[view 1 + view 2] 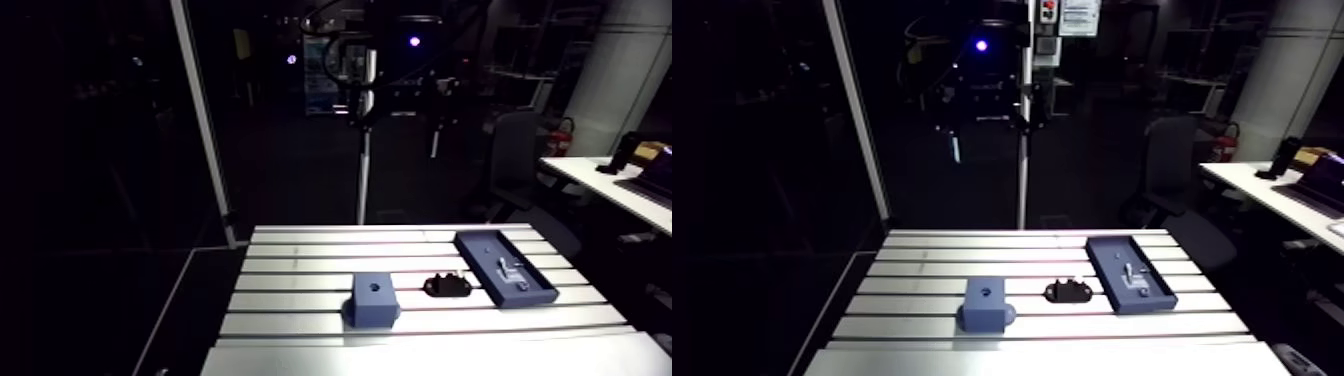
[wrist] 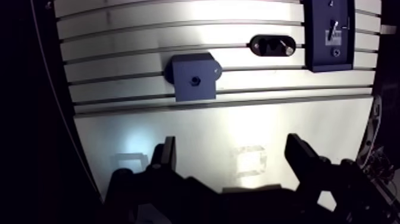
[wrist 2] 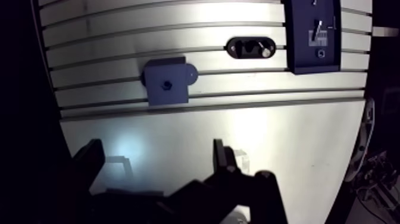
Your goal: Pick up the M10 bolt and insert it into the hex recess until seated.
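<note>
Presently: bolt (image 1: pixel 504 269), judged to be the small silvery pin lying in the blue tray (image 1: pixel 485 248) at the table's (image 1: pixel 300 325) right, well apart from the gripper (image 2: pixel 231 143), its fingers (image 2: pixel 165 156) spread and empty; probably light, stiff, smooth steel, best pinched across the shank.

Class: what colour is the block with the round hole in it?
The block is dark blue, clearest in the wrist view.

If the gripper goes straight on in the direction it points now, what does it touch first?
The gripper would probably meet bare table first; nothing lies between its open fingers. The blue block sits further ahead, but depth is unclear.
</note>
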Tool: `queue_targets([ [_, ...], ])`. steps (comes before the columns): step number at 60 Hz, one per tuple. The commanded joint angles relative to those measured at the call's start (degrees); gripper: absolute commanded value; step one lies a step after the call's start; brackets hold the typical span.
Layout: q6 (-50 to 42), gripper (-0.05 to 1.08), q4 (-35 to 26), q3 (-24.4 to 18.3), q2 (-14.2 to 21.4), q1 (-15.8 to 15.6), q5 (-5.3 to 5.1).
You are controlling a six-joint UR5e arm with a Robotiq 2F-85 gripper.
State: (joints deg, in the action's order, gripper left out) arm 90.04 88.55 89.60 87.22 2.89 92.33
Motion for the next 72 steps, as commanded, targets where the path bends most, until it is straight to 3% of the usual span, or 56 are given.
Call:
queue_targets([
  [1,0.4,0.0,-4.5,-9.8,-3.9,-0.7,-0.53],
  [25,0.4,0.0,-4.4,-9.8,-3.9,-0.7,-0.62],
  [50,0.4,0.0,-3.9,-9.8,-4.4,-0.6,0.08],
  [61,4.0,0.0,-2.9,-9.1,-4.6,0.0,2.23],
  [72,10.9,0.0,2.5,-5.6,-4.6,5.4,2.11],
])
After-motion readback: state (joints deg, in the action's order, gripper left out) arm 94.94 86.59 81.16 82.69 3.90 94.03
